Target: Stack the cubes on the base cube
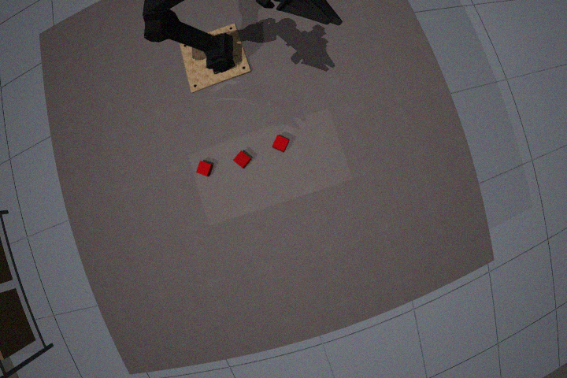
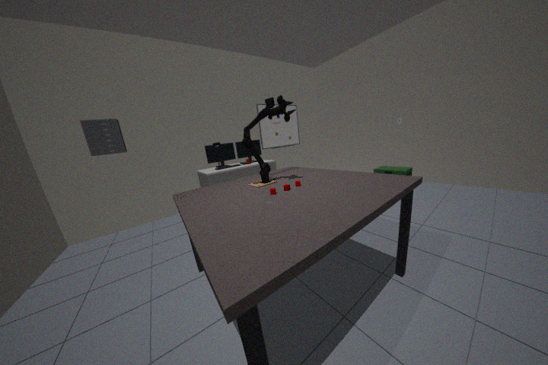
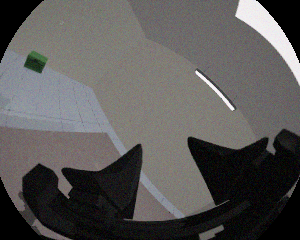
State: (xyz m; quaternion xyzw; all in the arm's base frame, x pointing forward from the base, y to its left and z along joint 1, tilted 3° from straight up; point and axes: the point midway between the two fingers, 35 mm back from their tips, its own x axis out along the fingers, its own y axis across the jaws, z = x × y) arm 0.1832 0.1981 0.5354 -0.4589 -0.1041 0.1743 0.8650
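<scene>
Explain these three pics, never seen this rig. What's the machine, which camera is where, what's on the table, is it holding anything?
The machine is one black robot arm bolted to a small wooden plate near the far edge of a brown table. At its tip is a gripper with two pointed fingers.

The first picture looks straight down from above. The second is taken from across the room and shows the whole table and arm. The third comes from a camera on the arm's wrist, looking out past the two fingers.

On the table lie three red cubes, apart from each other in a slanted row: left cube, middle cube, right cube. None is stacked yet.

The gripper is raised high, far above the cubes, and aims at the room's walls. Its fingers stand partly apart with nothing between them, so it holds nothing.
</scene>
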